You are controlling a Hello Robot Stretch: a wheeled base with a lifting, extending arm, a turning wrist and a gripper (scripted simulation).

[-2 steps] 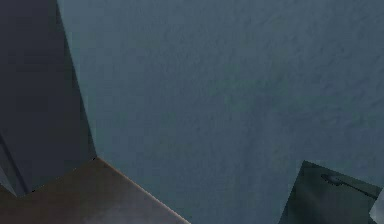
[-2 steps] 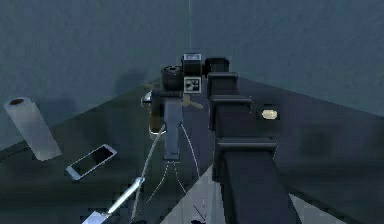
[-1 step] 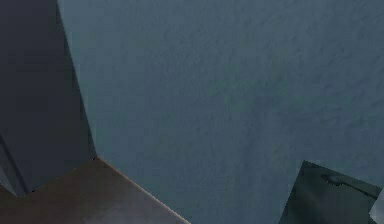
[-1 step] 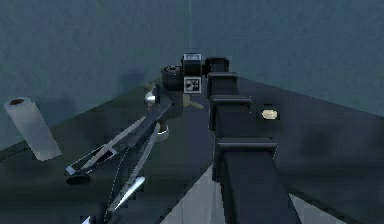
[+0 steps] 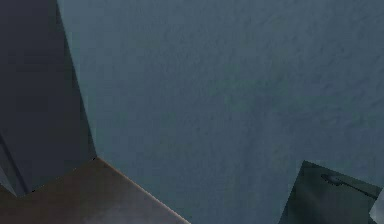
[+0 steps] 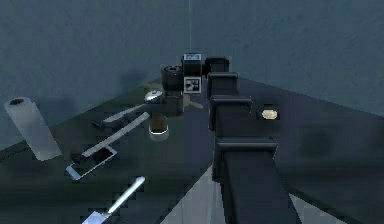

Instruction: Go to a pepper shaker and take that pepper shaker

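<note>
Claw (image 6: 165, 82) over cluttered tabletop (image 6: 50, 190), grip state impossible to tell.
Hung near small dark shaker-like cylinder (image 6: 158, 126); risked knocking it over, or snagging neighbouring utensil (image 6: 130, 112) instead.

pale roll (image 6: 28, 125) left on dark counter (image 6: 170, 176) | flat phone-like slab (image 6: 90, 163) | blue wall (image 5: 230, 90)

A blue wall (image 5: 220, 90) rises behind the dark table (image 6: 175, 165). Brown floor (image 5: 100, 198) lies beside the table.
</note>
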